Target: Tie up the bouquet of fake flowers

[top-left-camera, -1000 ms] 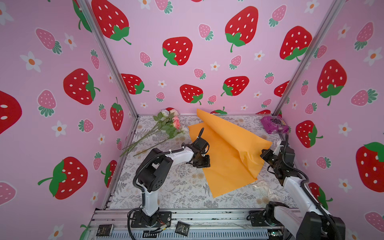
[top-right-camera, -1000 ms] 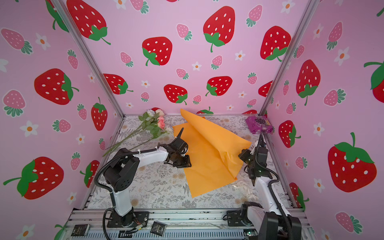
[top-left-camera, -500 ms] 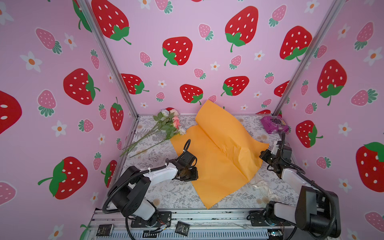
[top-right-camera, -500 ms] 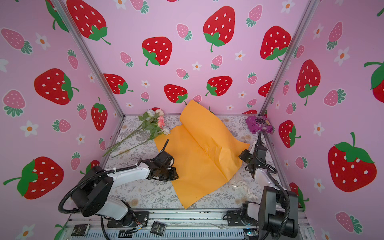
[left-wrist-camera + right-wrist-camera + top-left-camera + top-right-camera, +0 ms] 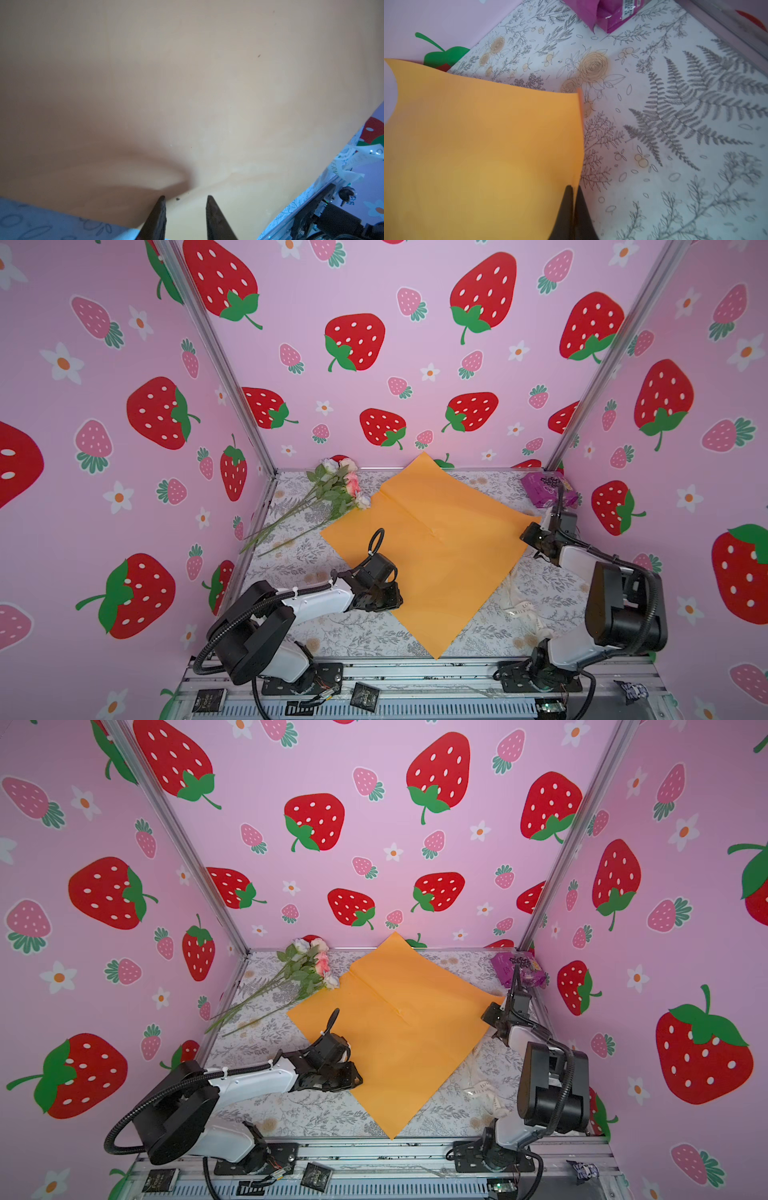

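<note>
Over on the right, the right hand [image 5: 574, 188] pinches a corner of the orange paper [image 5: 440, 564]; the left hand [image 5: 185, 198] rests open-fingered at its near-left edge. The flowers [image 5: 336, 489] lie far left on the tabletop [image 5: 320, 632]. A hard one-sided tug could tear or skew the sheet.

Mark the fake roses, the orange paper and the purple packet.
fake roses [image 5: 352, 482]: in a top view, pink head.
orange wrapping paper [image 5: 449, 564]: in a top view, sheet's middle.
purple packet [image 5: 540, 490]: in a top view, flat face.
</note>
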`<state>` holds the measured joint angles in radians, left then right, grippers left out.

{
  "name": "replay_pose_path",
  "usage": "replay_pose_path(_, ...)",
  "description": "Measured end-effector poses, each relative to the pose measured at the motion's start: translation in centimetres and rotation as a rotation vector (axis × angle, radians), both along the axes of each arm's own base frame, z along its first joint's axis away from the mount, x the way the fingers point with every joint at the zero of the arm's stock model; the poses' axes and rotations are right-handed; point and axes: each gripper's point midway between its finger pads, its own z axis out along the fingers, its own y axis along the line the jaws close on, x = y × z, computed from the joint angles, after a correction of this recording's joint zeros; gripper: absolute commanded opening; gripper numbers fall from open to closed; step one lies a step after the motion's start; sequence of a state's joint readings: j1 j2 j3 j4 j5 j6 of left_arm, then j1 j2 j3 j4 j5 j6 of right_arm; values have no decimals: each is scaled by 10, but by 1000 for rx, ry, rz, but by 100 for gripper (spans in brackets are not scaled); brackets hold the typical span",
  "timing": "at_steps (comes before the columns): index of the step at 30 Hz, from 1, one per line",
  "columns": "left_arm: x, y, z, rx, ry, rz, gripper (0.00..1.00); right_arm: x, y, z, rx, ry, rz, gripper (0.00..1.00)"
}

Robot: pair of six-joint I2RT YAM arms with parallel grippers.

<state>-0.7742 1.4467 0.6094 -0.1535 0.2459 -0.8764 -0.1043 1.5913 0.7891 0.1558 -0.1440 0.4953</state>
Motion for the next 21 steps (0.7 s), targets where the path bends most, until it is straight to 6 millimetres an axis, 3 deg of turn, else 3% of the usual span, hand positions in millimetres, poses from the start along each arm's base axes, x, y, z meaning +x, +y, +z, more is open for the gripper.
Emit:
replay_pose_path(5,-12,-2,1,19,13,-3,39,16,26,-20,-16,58,99,0)
replay_pose_path(10,-13,21,2,130,10,36,42,14,44,-31,-21,88,141,3)
replay_pose_path(11,-12,26,2,147,10,44,42,15,46,-30,-20,90,149,8)
replay_pose_path(13,-12,35,4,167,9,51,44,19,49,-28,-17,93,172,30)
replay_pose_path(15,-10,38,9,167,-3,50,46,22,52,-23,-17,94,198,40)
replay_pose_path(18,-4,33,22,151,-36,23,49,14,53,-11,-28,94,219,50)
replay_pose_path(21,10,20,40,120,-83,-1,49,-7,52,20,-34,55,211,56)
